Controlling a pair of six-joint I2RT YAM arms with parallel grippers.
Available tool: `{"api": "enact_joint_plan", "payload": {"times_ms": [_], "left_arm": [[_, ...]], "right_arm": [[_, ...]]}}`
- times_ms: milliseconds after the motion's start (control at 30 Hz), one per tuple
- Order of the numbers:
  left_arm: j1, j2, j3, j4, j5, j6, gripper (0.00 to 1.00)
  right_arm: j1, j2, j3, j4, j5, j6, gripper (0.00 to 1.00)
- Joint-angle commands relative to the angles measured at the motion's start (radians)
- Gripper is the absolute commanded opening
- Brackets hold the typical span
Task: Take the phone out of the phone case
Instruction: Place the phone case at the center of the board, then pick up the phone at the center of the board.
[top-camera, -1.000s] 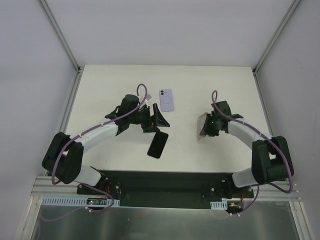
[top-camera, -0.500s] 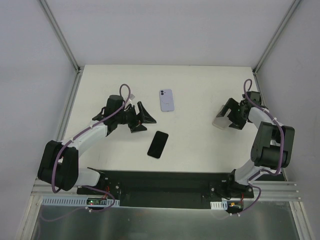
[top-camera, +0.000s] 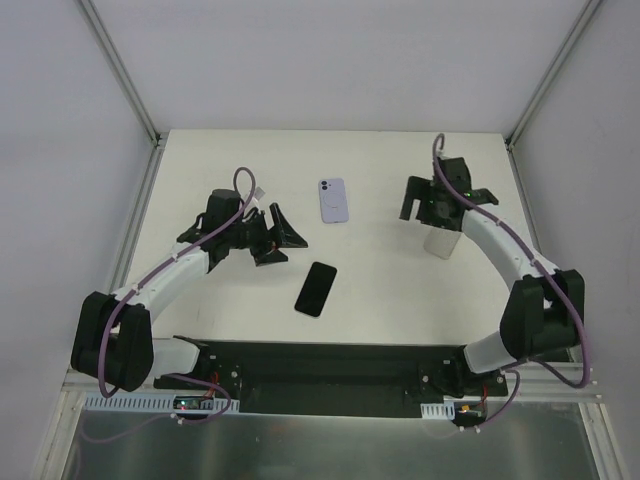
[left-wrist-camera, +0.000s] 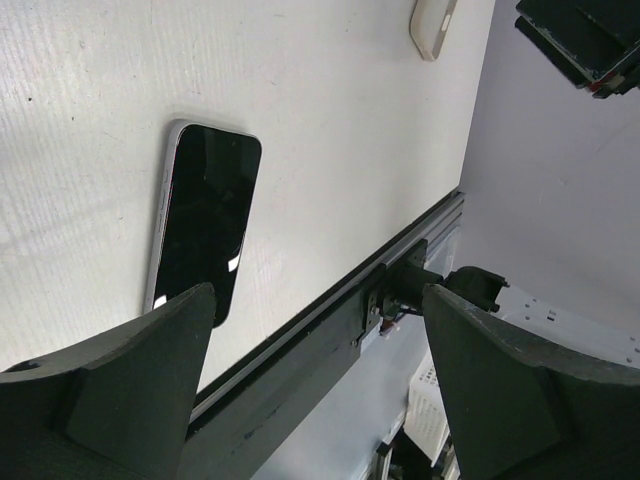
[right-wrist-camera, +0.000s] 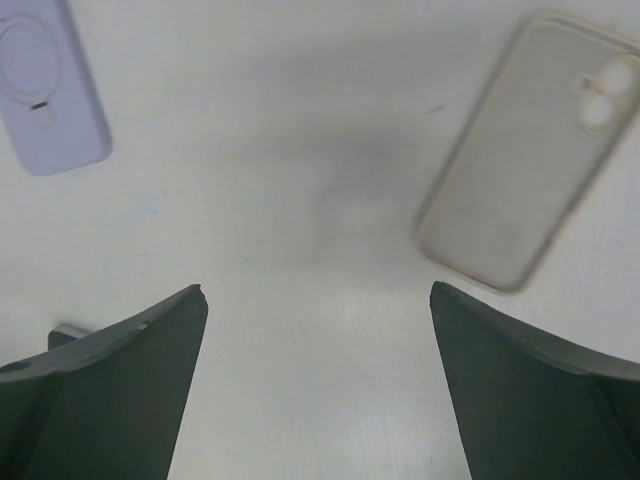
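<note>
**Phone Lay Out of Its Case, Both Tools Empty**

The black phone (top-camera: 316, 288) lay flat, screen up, on the white counter (top-camera: 380, 160), near its front edge and roughly between the two arms. The left wrist view showed the same phone (left-wrist-camera: 203, 220) with its dark glass facing up and no shell around it. The translucent phone case (top-camera: 440, 243) lay well apart from it, toward the right side of the counter. In the right wrist view the case (right-wrist-camera: 530, 150) rested flat with its inside facing up and its camera cut-out at the far end.

The left tool (top-camera: 285, 245) hung above the counter just left of the phone, its fingers (left-wrist-camera: 100, 400) spread wide with nothing between them. The right tool (top-camera: 440, 205) hovered just beyond the case, its fingers (right-wrist-camera: 120, 380) also spread wide and holding nothing.

A lavender item (top-camera: 333, 201) lay farther back near the counter's middle. It showed a ring mark on its back, and it may have been a second case or a cased phone.
</note>
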Motion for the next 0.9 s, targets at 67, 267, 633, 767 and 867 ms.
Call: {"api": "enact_joint_plan", "payload": {"times_ms": [67, 267, 633, 767, 867], "left_arm": [[0.005, -0.04, 0.0, -0.014, -0.024, 0.004, 0.83], [0.038, -0.127, -0.043, -0.052, -0.081, -0.003, 0.84], [0.087, -0.212, -0.045, -0.135, -0.076, 0.046, 0.84], [0.089, -0.221, -0.043, -0.144, -0.071, 0.062, 0.84], [0.089, -0.218, -0.039, -0.145, -0.07, 0.064, 0.84]], "right_arm": [[0.287, 0.232, 0.258, -0.091, 0.056, 0.011, 0.96], [0.414, 0.482, 0.496, -0.142, 0.067, 0.04, 0.96], [0.448, 0.801, 0.84, -0.212, 0.142, 0.07, 0.96], [0.454, 0.873, 0.909, -0.241, 0.136, 0.064, 0.96], [0.464, 0.919, 0.938, -0.258, 0.136, 0.06, 0.96]]}}
